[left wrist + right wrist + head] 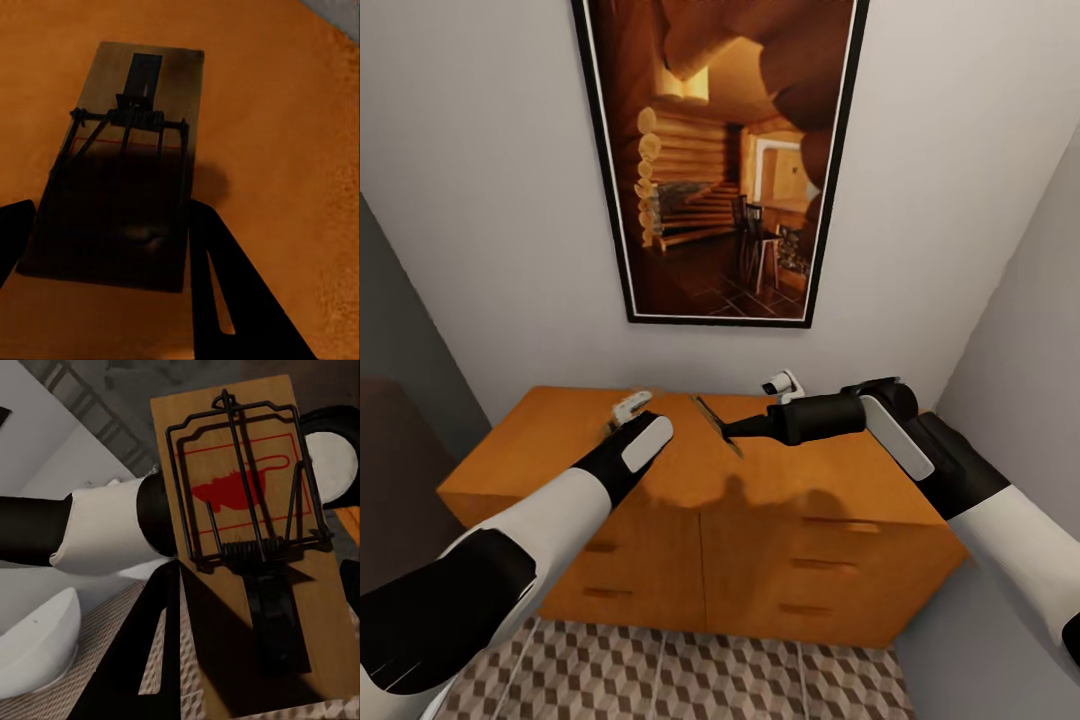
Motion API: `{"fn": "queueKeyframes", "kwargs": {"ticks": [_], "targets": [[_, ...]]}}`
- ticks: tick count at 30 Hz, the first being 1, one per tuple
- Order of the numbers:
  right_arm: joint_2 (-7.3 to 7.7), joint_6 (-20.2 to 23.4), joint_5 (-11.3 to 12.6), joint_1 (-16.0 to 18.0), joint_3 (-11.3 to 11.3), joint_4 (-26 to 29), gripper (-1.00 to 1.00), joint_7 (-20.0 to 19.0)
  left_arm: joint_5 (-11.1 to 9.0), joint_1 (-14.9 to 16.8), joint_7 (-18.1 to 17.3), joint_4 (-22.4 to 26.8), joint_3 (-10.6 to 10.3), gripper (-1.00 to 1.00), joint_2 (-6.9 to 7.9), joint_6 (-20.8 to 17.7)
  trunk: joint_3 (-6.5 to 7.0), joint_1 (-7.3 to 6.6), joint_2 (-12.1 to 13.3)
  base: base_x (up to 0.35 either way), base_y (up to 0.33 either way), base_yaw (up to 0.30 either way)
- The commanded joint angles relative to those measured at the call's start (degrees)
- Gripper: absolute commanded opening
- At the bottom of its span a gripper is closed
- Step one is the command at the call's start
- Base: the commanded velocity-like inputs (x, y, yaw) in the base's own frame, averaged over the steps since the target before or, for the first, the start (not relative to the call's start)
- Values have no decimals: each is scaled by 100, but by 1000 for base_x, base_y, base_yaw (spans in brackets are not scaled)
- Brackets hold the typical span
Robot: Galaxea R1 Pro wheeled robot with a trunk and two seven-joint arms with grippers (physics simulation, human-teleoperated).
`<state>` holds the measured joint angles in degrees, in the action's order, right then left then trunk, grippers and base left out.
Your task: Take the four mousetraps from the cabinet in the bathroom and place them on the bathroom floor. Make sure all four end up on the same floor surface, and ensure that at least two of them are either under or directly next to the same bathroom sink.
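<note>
Right fingers (pixel 732 430): clamped on a mousetrap (pixel 247 547), held above the cabinet (pixel 560 440).
Left fingers (pixel 217 292): apart, straddling a second mousetrap (pixel 127 165) lying on the cabinet top.

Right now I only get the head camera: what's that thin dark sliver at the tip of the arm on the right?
Observer: A mousetrap, edge-on to you. The right wrist view shows the held mousetrap flat on: a wooden board with a red mouse print and black wire, clamped in the right gripper.
Operator: And the other arm, is it doing anything?
Observer: The left gripper has a finger on each side of a second mousetrap, which lies flat on the cabinet top. I cannot tell whether it grips.
</note>
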<state>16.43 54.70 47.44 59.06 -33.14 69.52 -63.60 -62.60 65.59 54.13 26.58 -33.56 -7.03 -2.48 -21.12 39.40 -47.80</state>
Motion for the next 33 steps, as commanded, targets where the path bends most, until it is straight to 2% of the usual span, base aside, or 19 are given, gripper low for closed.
{"fn": "queueKeyframes", "kwargs": {"ticks": [1,2,5,7,10,12,13,14,16,17,19,21,23,24,26,29,31,33], "targets": [[0,10,9,0,0,0,-100,19,12,1,13,274,8,-100,12,-264,4,0,1,0,0,-156],[0,11,8,0,0,0,-100,25,12,1,21,419,8,-100,18,-377,9,0,1,0,0,-145],[1,7,4,0,0,0,-100,49,5,5,119,1282,15,-100,50,-1042,20,0,1,0,0,-111],[1,6,3,0,0,0,-100,54,-1,4,273,1819,20,-100,104,-1503,26,0,1,0,0,-88],[1,6,-3,0,0,4,-100,64,-22,-1,539,2406,24,-100,146,-1982,34,0,1,0,0,-61],[1,6,-5,0,0,6,-100,89,-109,-2,702,2699,24,-100,158,-2175,36,0,1,0,0,-23],[1,6,-5,0,0,7,-100,126,-237,-2,813,2866,28,-100,168,-2255,36,0,1,0,0,-13],[-1,6,-6,0,0,8,-100,175,-439,-2,925,3009,32,-100,198,-2306,37,0,1,0,0,-8],[-5,6,-6,0,0,10,-100,291,-1066,-3,1134,3241,38,-100,330,-2363,37,0,1,0,0,-4],[-5,6,-6,0,0,10,-100,320,-1263,-3,1173,3290,39,-100,371,-2372,37,0,1,0,0,-3],[-7,6,-6,0,0,13,-100,410,-2133,-3,1270,3429,40,-100,559,-2390,37,0,1,0,0,-1],[-7,6,-6,0,0,14,-100,462,-2961,-7,1309,3504,25,-100,835,-2394,37,0,1,0,0,0],[-8,6,-6,0,0,12,-100,493,-3594,-10,1325,3594,10,-100,1121,-2396,37,0,1,0,0,0],[-8,6,-6,0,0,11,-100,498,-3713,-10,1328,3618,7,-100,1189,-2397,37,0,1,0,0,0],[-8,6,-6,0,0,10,-100,508,-4048,-13,1333,3730,-1,-100,1449,-2400,37,0,1,0,0,0],[-3,-15,-6,0,0,9,-100,536,-4291,-29,1336,3996,-8,-100,1762,-2405,37,0,1,0,0,0],[5,-41,-6,0,0,12,-100,642,-4468,-35,1336,4216,-9,-100,1887,-2406,37,0,1,0,0,0],[8,-55,-6,0,0,15,-100,816,-4685,-37,1340,4400,-16,-100,1951,-2406,37,0,1,0,0,0]]}}
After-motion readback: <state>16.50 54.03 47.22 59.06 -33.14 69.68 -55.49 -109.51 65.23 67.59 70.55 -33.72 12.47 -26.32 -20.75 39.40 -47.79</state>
